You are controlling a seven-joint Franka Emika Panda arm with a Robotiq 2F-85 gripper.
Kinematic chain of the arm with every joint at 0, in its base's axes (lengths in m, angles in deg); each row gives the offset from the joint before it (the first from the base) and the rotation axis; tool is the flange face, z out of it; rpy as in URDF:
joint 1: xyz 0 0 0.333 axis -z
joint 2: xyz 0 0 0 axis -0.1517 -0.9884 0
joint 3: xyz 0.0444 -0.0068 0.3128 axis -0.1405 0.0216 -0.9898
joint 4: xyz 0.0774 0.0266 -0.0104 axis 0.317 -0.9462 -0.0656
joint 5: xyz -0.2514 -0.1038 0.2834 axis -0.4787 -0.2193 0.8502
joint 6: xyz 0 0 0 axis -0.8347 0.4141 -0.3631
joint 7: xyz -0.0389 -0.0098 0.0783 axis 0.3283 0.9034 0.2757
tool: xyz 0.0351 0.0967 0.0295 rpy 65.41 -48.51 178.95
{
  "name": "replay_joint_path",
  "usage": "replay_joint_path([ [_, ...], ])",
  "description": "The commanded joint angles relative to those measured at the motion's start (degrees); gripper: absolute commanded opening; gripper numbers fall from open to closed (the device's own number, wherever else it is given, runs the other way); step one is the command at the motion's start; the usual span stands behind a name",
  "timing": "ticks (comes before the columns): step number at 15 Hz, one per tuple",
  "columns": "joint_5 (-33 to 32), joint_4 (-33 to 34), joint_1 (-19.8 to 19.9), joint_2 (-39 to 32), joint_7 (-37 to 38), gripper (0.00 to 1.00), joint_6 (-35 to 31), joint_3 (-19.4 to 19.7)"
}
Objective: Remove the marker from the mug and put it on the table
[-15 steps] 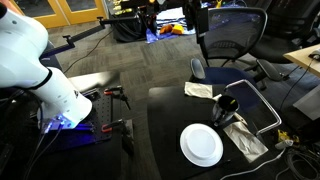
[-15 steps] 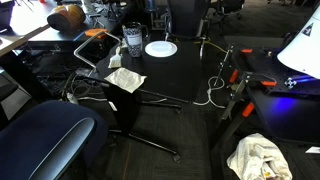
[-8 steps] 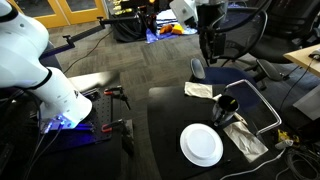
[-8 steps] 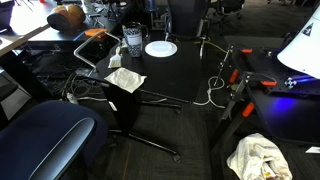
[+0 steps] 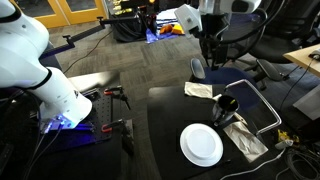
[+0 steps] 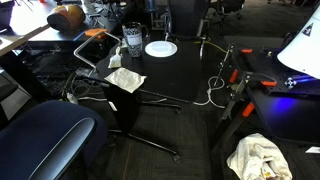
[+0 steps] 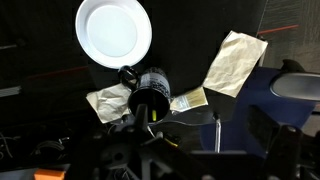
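The black mug [image 5: 228, 103] stands on the black table [image 5: 170, 120] next to a white plate [image 5: 201, 145]; it also shows in another exterior view [image 6: 132, 40]. In the wrist view the mug [image 7: 152, 93] is seen from above, with the yellow-green marker [image 7: 154, 115] standing inside it. My gripper [image 5: 209, 52] hangs high above the table's far edge, well apart from the mug. In the wrist view its dark fingers [image 7: 195, 152] stand wide apart at the bottom edge, open and empty.
Crumpled paper napkins [image 5: 199, 90] [image 5: 243, 138] lie beside the mug and plate [image 7: 114, 30]. A metal rail [image 5: 262, 105] runs along the table's side. An office chair [image 5: 235, 40] stands behind the table on grey carpet. Cables hang at the table's edge [image 6: 215, 85].
The arm has come into the exterior view from the top and moved a little to the right above the table's far edge. Mug, marker and plate have not moved.
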Motion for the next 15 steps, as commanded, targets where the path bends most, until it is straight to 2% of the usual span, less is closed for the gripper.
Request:
replay_joint_path([
  [1,0.61,1.16,0.32,-1.37,0.10,1.00,-0.80,0.07],
  [5,2.64,4.71,1.25,-6.72,-3.73,1.00,-2.75,0.30],
  [15,0.57,12.89,3.48,-18.12,-9.54,1.00,-3.42,0.27],
])
